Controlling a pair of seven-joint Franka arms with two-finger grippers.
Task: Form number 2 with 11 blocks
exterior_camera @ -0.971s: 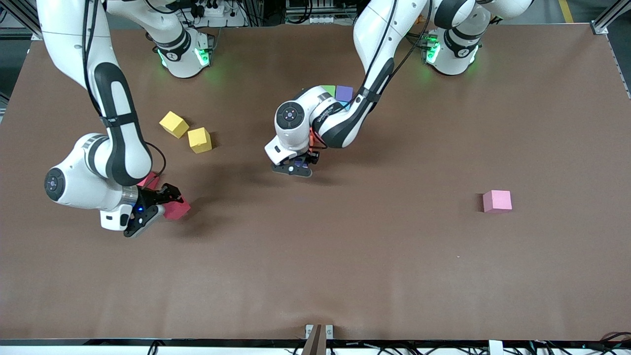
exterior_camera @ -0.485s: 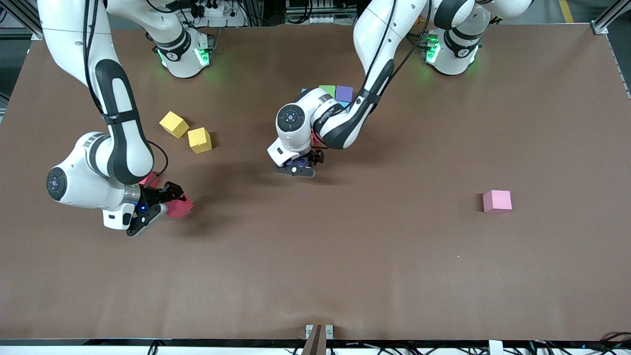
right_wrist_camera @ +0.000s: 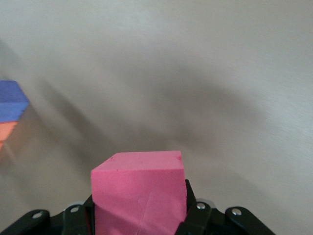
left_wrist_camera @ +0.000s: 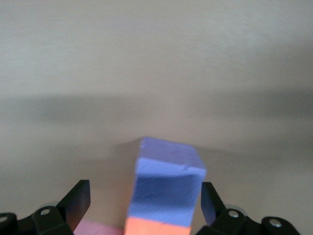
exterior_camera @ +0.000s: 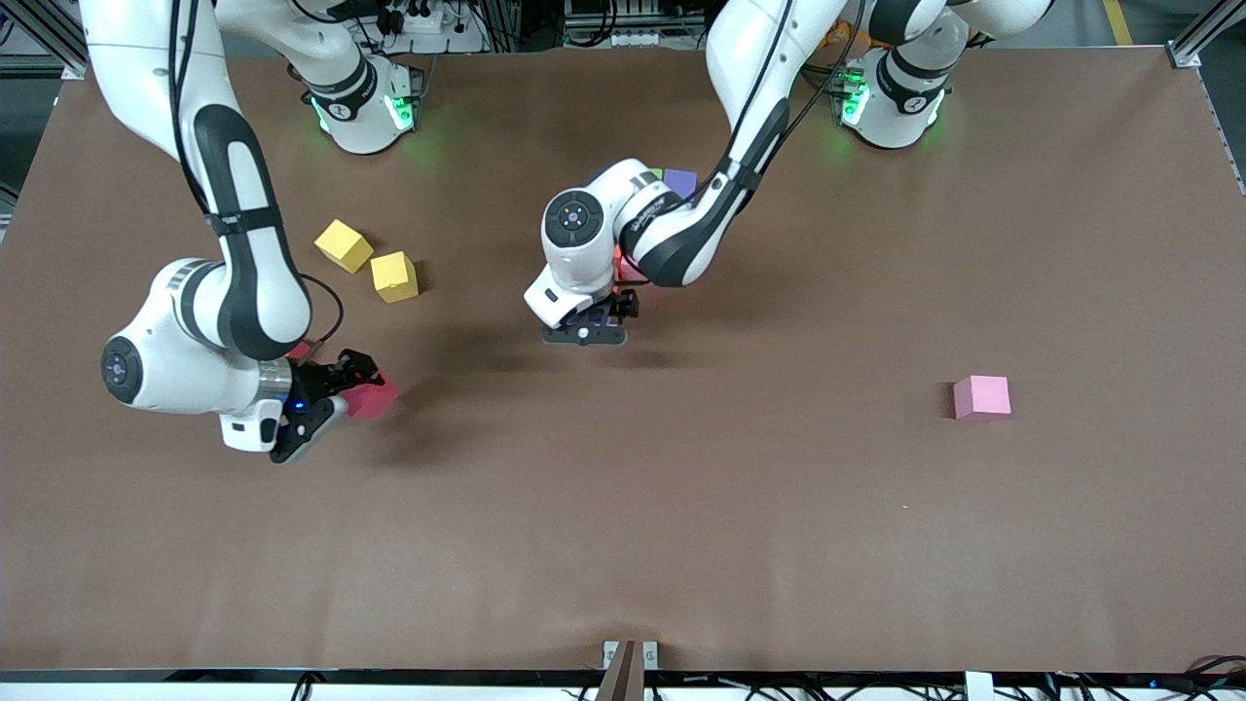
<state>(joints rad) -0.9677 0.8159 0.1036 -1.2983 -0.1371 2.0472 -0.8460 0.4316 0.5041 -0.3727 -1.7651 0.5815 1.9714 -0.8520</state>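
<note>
My left gripper (exterior_camera: pixel 582 333) (left_wrist_camera: pixel 144 203) stands open low over the table's middle. A purple block (left_wrist_camera: pixel 168 178) sits between its fingers with a gap on one side only. That block adjoins an orange block (left_wrist_camera: pixel 156 227), and a pink one (left_wrist_camera: pixel 98 228) lies beside the orange. The left arm hides most of the number 2; only another purple block (exterior_camera: pixel 679 180), a green sliver (exterior_camera: pixel 658 173) and bits of orange and pink show. My right gripper (exterior_camera: pixel 358 386) (right_wrist_camera: pixel 139 218) is shut on a red-pink block (exterior_camera: pixel 374 398) (right_wrist_camera: pixel 139 196), held above the table toward the right arm's end. A light pink block (exterior_camera: pixel 981 397) lies alone toward the left arm's end.
Two yellow cubes (exterior_camera: pixel 343 244) (exterior_camera: pixel 394 276) lie between the right arm's base and its gripper. Another reddish block (exterior_camera: pixel 299 350) peeks out from under the right arm. The brown table (exterior_camera: pixel 681 526) is bare nearer the front camera.
The left gripper has opened and let go of the purple block, which stays on the table. The right gripper has carried its red-pink block a little toward the table's middle.
</note>
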